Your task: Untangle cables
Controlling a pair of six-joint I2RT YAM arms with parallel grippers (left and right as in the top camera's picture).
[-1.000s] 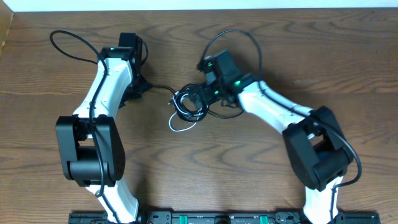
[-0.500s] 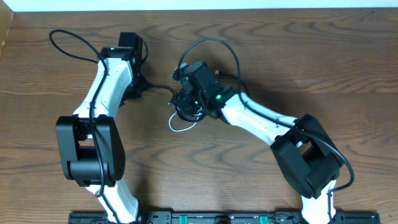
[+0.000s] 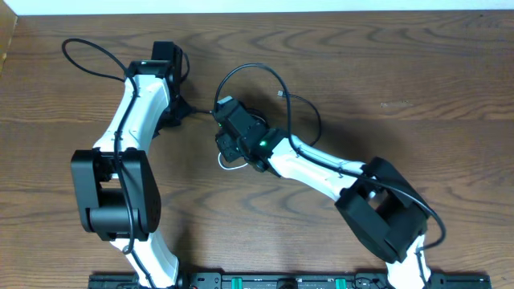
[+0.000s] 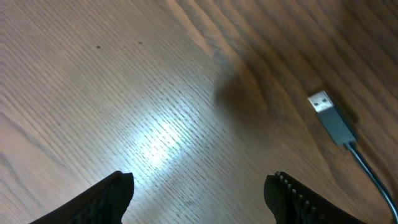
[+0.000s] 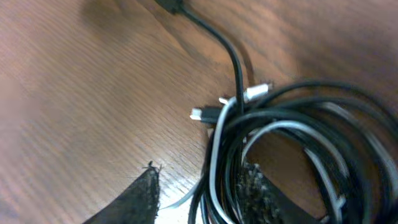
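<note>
Cables point(image 5: 273, 143): black coil tangled with one white cord, small plugs poking out, mid-desk point(image 3: 418, 88); right gripper point(image 5: 200, 169) reaches in from the right edge, angled down, jaws half-closed astride the strands, firm grip not discernible; left gripper point(image 4: 202, 179) just left of the coil, low over bare wood, jaws wide, empty; USB plug point(image 4: 329, 115) lies beside it.
</note>
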